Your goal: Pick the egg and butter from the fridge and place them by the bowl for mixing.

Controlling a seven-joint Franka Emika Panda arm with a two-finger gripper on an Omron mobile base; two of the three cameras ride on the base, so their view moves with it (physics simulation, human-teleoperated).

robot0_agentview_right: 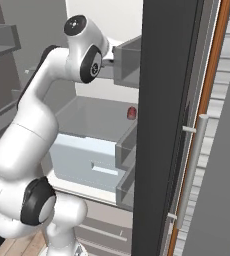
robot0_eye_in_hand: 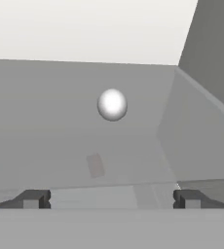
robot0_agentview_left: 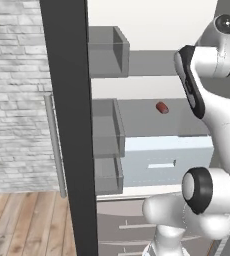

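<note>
We are parked at the open fridge [robot0_agentview_left: 69, 125], its white interior and grey shelves ahead of us, with a dark door edge on each side and grey door shelves [robot0_agentview_left: 107, 50] hanging off it. A brick wall [robot0_agentview_left: 17, 90] and wooden floor [robot0_agentview_left: 22, 220] lie beyond the left door.

Our pincer [robot0_eye_in_hand: 112, 199] is inside the fridge at an upper shelf, spread as wide as it goes and holding nothing; in the hand view its two dark fingertips [robot0_eye_in_hand: 33, 198] stand far apart at the bottom.

Straight ahead of the pincer, centred between the fingertips, sits the egg [robot0_eye_in_hand: 112, 104], a pale rounded thing resting on the grey shelf [robot0_eye_in_hand: 50, 141] with clear space around it. It lies well apart from the tips, farther back on the shelf. We judge that the coming move is a plain push forward along the line the hand already points, with little sideways correction, until the egg sits between the fingers. From here the egg looks nearly round, so we cannot tell which way its long axis runs. A grey side wall [robot0_eye_in_hand: 201, 131] rises to the right of it in this view, near enough to mind.

On a lower shelf, in the base views, lies a small red thing [robot0_agentview_left: 161, 107]. We cannot pick out the butter or the bowl.
</note>
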